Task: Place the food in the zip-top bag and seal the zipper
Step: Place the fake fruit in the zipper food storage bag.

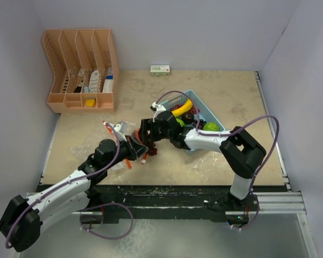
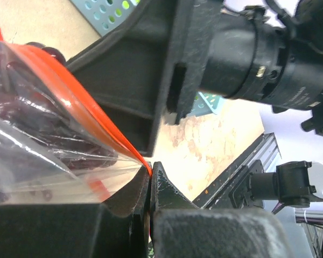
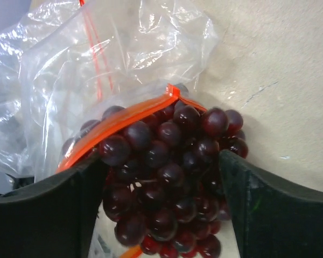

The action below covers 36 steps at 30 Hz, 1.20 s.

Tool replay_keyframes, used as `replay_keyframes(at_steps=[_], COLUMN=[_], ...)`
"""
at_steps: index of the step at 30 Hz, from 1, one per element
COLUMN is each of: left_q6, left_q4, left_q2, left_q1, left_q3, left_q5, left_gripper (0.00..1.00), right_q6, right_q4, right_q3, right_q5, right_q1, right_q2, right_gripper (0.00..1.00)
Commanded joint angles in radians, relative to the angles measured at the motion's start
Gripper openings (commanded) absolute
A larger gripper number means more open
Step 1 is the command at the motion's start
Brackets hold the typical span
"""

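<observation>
The clear zip-top bag (image 3: 97, 64) is held up over the table with its orange zipper (image 3: 124, 121) rim spread open. The dark red-purple grape bunch (image 3: 151, 215) sits in the bag's mouth, partly past the rim. My right gripper (image 3: 161, 158) is open, one finger on each side of the bunch. My left gripper (image 2: 149, 172) is shut on the orange zipper (image 2: 86, 115) edge of the bag (image 2: 37, 134), holding it up. From above, both grippers meet at the bag (image 1: 118, 129), the left (image 1: 133, 148) just below the right (image 1: 145, 131). A yellow banana (image 1: 182, 107) and a lime-green fruit (image 1: 211, 127) lie in the basket.
The light-blue basket (image 1: 212, 115) stands right of centre, under the right arm's forearm. A peach desk organizer (image 1: 81, 70) stands at the back left, and a small box (image 1: 160, 70) lies by the back wall. Walls close in the table on both sides.
</observation>
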Motion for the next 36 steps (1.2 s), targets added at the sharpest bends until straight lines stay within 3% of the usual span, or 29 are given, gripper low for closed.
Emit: replay_keyframes(at_steps=[1,4,9,15,21,29,33,36], left_q6=[-0.007,-0.019,-0.037,-0.04,-0.036,-0.039,-0.039,-0.04], left_q4=[-0.039,-0.1,-0.204,-0.309,-0.352,-0.335,-0.319,-0.312], left_q2=[-0.031,-0.046,-0.067,-0.1,-0.105,-0.069,-0.054,-0.052], left_q1=[-0.008,-0.008,-0.008,-0.007,-0.008,-0.008,-0.008,-0.007], left_q3=[-0.013,-0.012,0.001,0.022,0.024,0.017,0.016,0.016], left_q5=[-0.027,-0.098,-0.165,-0.213,-0.239,-0.24,-0.232,-0.228], left_gripper=[0.0,0.0,0.0,0.0,0.0,0.0,0.0,0.0], right_q6=[-0.033,-0.064,-0.067,-0.061,-0.068,-0.156,-0.144,-0.125], right_q4=[0.025,-0.017,-0.078,-0.233,-0.14,0.04,0.121,0.173], right_q3=[-0.014,-0.033,-0.13,-0.061,-0.066,-0.104,-0.098,-0.098], right_q5=[0.005,0.007,0.057,0.187,0.22,0.077,-0.048,-0.111], right_q1=[-0.005,-0.005,-0.005,-0.007,-0.006,-0.006,-0.006,-0.005], right_q2=[-0.104,-0.168,-0.263,-0.129,-0.065,-0.017,0.043,0.048], right_gripper=[0.94,0.97,0.93,0.85,0.79,0.78,0.58,0.3])
